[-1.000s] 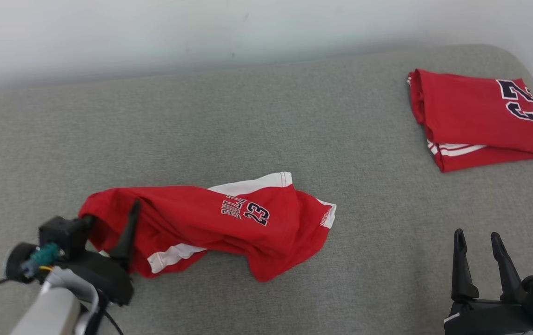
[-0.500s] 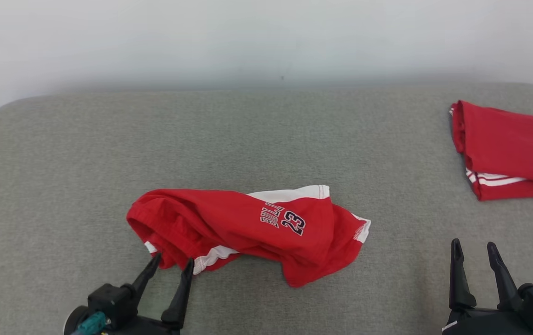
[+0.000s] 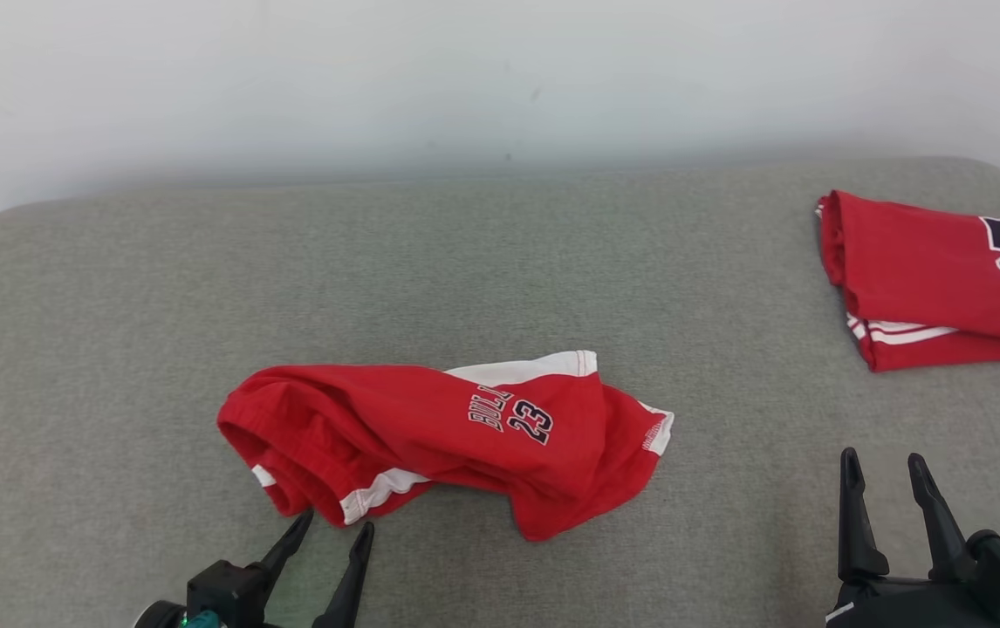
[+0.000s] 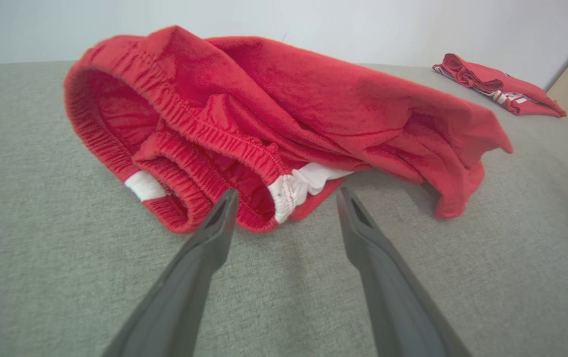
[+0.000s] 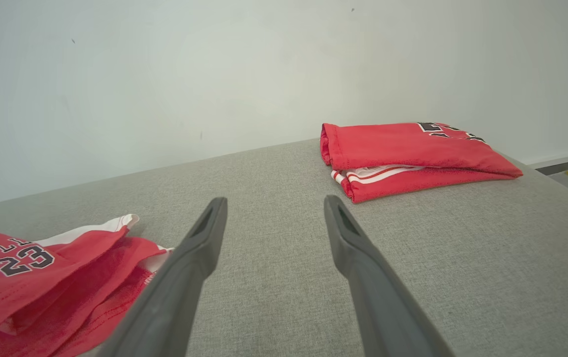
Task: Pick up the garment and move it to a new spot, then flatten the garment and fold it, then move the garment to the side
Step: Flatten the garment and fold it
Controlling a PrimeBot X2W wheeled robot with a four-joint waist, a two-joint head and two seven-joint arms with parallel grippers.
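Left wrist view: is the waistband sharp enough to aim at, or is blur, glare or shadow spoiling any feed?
Left wrist view: the waistband is sharp, ribbing legible, a soft shadow under the shorts at right. Head view: even diffuse light, no glare, the print readable. Right wrist view: the folded garment is crisp; wide-angle stretch toward the edges.

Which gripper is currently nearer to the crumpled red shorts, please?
Left. The left gripper sits just short of the waistband end of the crumpled red shorts, jaws open. The right gripper rests well off to their right, jaws open and empty.
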